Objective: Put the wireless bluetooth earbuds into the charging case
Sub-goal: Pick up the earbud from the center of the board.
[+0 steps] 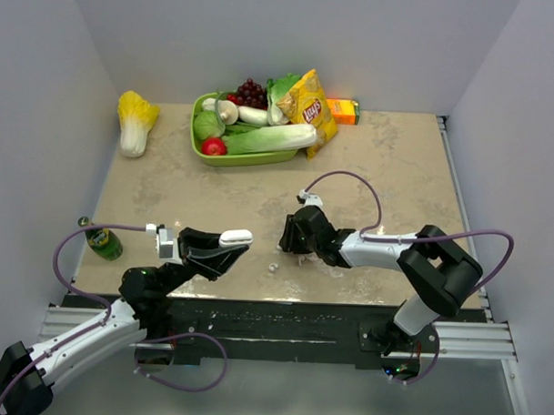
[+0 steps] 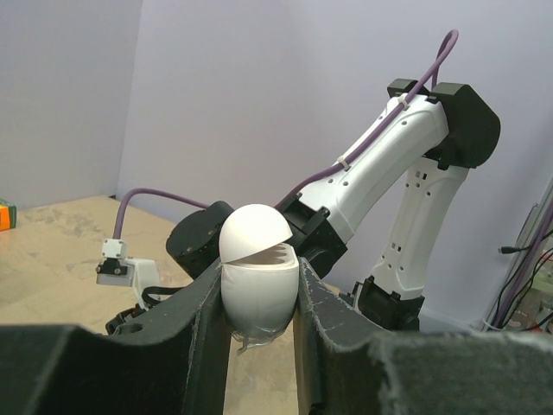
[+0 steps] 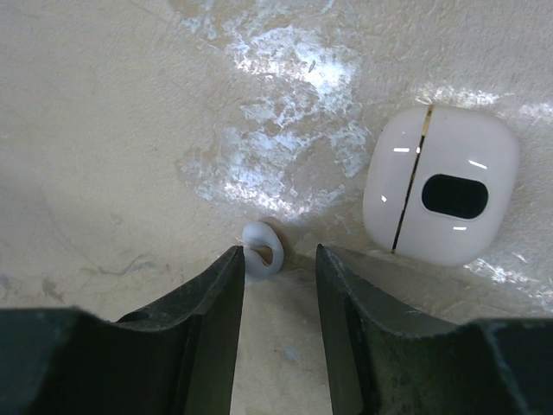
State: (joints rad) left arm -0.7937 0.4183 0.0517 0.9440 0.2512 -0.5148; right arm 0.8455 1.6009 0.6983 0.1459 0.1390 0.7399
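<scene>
My left gripper [image 2: 259, 285] is shut on the charging case [image 2: 257, 272], a white egg-shaped box held upright above the table with its lid slightly ajar and a tan inside showing. From above, the case [image 1: 237, 235] sits at the left gripper's [image 1: 228, 244] tips. My right gripper [image 3: 278, 252] is low over the table and open. One small white earbud [image 3: 262, 254] lies at its mouth, against the left fingertip [image 3: 232, 268]. In the top view, a tiny white earbud [image 1: 273, 267] lies on the table just in front of the right gripper [image 1: 288, 242].
A white rounded flat box with a black oval window [image 3: 441, 186] lies just right of the right fingers. A green bottle [image 1: 103, 241] stands at the left edge. At the back are a green tray [image 1: 210, 157] of vegetables, a crisps bag [image 1: 310, 108], a cabbage [image 1: 134, 121] and an orange box [image 1: 344, 110].
</scene>
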